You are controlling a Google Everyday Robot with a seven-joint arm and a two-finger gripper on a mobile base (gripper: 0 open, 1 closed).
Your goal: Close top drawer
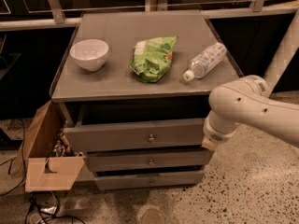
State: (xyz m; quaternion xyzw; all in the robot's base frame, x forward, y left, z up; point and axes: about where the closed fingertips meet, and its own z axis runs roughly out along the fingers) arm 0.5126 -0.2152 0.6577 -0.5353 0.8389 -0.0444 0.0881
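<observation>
The top drawer is a wide grey drawer with a small round metal knob at its centre. It stands pulled out from the grey cabinet, with a dark gap above its front panel. My gripper hangs below the white arm, right at the right end of the drawer's front panel. Most of the gripper is hidden behind the arm's wrist.
Two shallower grey drawers sit below, also slightly out. On the cabinet top are a white bowl, a green chip bag and a plastic water bottle. An open cardboard box stands on the floor at the left.
</observation>
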